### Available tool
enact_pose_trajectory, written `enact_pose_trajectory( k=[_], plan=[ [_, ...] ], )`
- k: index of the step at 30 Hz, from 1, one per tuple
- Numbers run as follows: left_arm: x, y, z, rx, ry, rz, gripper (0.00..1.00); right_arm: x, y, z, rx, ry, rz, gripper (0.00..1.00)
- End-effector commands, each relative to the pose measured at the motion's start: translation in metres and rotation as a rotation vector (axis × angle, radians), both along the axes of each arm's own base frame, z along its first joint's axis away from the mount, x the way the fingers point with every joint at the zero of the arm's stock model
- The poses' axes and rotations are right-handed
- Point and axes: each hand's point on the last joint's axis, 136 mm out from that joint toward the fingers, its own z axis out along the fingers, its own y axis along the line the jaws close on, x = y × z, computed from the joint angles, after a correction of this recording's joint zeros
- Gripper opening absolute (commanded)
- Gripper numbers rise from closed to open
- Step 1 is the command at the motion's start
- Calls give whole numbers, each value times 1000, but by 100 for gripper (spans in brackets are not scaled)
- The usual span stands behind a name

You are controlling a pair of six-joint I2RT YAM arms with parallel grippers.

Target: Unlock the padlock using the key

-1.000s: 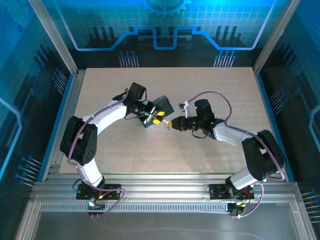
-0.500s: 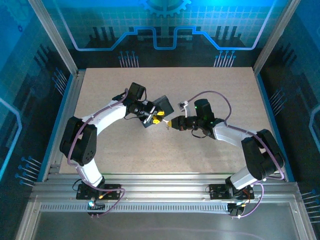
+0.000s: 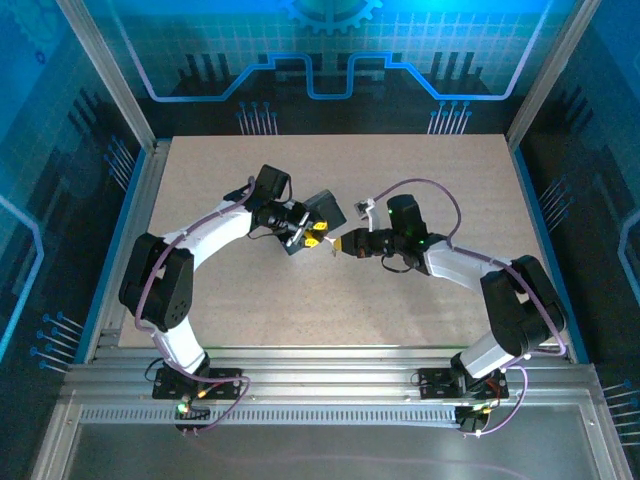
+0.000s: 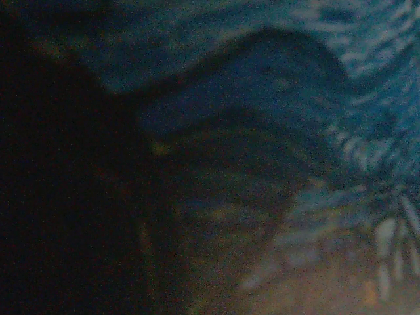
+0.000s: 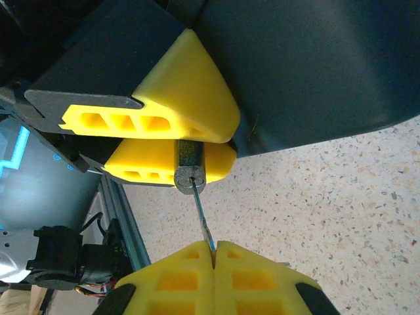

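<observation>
Arms reach in from both sides and meet over the middle of the table (image 3: 400,330). The left gripper (image 3: 313,236) holds the padlock (image 3: 324,210), a little left of the table's middle.

In the right wrist view the left gripper's two yellow fingers (image 5: 190,98) are a little apart, with a dark round stub (image 5: 189,167) clamped between them. The stub looks like a part of the padlock, but the view is too close to be sure. A big dark shape sits just behind these fingers, over the speckled table top.

The right gripper (image 3: 338,246) points at the left one, and their tips are very near each other. Its own yellow fingers (image 5: 170,282) are pressed tight together on the key (image 5: 202,218). The key is a thin metal stick. Its near end is pinched in the crack between the two fingers. Its far end touches the flat round face of the stub, right in the middle. The key leans a little to one side as it runs from the right fingers up to the stub.

The left wrist view is dark and blurry, with wavy blue shapes and some pale streaks on the right side.
</observation>
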Motion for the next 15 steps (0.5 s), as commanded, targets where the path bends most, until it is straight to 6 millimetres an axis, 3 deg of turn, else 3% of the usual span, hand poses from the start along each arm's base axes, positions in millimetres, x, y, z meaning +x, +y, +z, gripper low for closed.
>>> enact_pose_trajectory(
  k=[1,15],
  plan=[
    [-2,-6,25,-55,-55,-21,0,3,14,18,37,-44,39,0],
    [-7,-9,29,-20,-59,-61,0,10,27,23,21,-136,7,0]
  ],
)
